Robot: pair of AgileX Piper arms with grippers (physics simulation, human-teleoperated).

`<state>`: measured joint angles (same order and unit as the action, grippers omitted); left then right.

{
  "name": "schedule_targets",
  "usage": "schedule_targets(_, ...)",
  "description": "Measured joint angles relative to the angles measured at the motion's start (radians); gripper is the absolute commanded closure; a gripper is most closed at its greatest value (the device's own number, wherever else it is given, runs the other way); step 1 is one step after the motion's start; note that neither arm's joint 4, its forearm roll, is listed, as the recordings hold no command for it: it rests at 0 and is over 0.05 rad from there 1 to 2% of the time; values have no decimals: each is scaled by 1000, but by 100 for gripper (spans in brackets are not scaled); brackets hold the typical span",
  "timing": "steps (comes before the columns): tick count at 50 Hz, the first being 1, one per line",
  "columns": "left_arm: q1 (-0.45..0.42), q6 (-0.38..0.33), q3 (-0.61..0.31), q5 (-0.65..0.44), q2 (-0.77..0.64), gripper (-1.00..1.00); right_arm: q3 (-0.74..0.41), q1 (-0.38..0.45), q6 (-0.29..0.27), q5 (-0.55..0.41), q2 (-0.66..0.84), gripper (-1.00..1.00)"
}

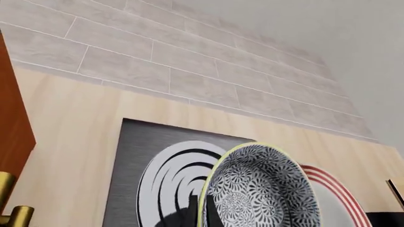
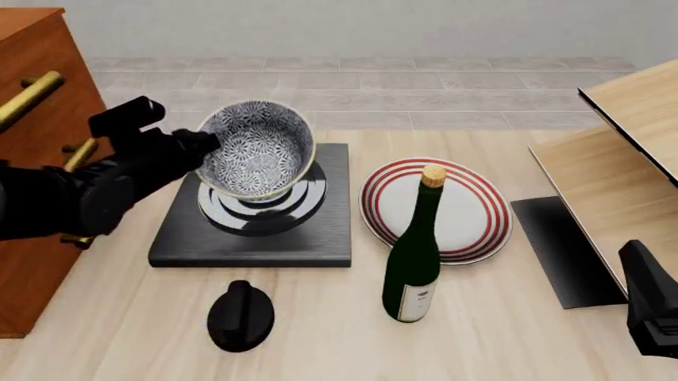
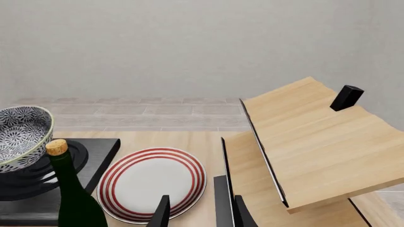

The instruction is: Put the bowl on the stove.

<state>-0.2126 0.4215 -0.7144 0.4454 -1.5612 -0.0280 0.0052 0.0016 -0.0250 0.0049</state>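
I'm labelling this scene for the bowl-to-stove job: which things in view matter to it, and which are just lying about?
Part of the job:
- bowl, tilted over the burner rings
- stove
- left gripper, at the bowl's rim

Lying about:
- red-ringed plate
- green bottle
- black knob
- wooden cabinet
- wooden rack
- right gripper, idle

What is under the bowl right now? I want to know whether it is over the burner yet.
Under the tilted bowl, held by the left gripper, lie the stove and its burner rings. The bowl covers the ring centre, so contact cannot be told.
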Motion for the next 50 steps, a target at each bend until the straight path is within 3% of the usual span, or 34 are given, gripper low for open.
schedule_targets(34, 17, -21, -15, 51, -89, 100, 0, 0, 0, 0, 0, -100)
schedule_targets(35, 18, -24, -16, 51, -90, -100, 0, 0, 0, 0, 0, -100)
schedule_targets(50, 29, -63, -18, 64, -88, -100, 0, 0, 0, 0, 0, -100)
